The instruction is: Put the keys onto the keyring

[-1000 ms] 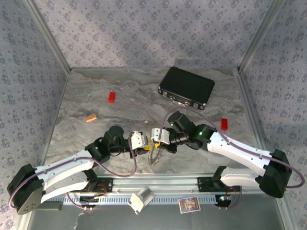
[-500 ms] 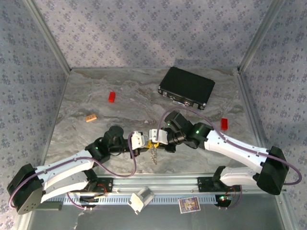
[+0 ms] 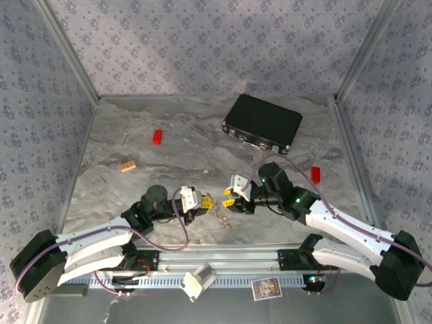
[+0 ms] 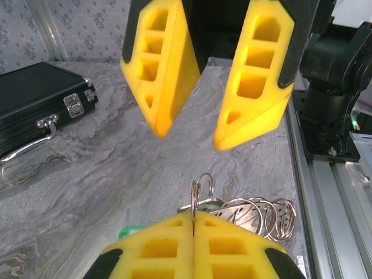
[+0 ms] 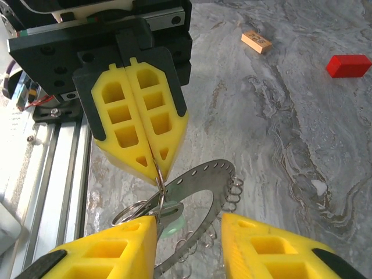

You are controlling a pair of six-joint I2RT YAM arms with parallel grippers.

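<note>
The keyring (image 5: 216,181), a flat silvery ring fringed with small wire loops, hangs tilted just above the table in front of the arm bases (image 3: 221,214). My left gripper (image 4: 193,218) is shut on one small loop (image 4: 201,185) at its rim, and its closed yellow fingers (image 5: 142,122) face the right wrist camera. A key (image 5: 176,214) with a mint-green head dangles from that loop. My right gripper (image 5: 189,235) stands open on either side of the ring's near rim, and I cannot tell whether its left finger touches the key. Its fingers (image 4: 160,70) hang apart above the loop.
A black case (image 3: 262,123) lies at the back right. A red block (image 3: 157,137) and an orange-tan block (image 3: 128,165) sit at the left, another red block (image 3: 315,175) at the right. The aluminium rail (image 3: 223,260) runs along the front edge of the table.
My right gripper has opened and drawn back to the right. My left gripper has closed on the small loop, and the keyring has shifted slightly right with it.
</note>
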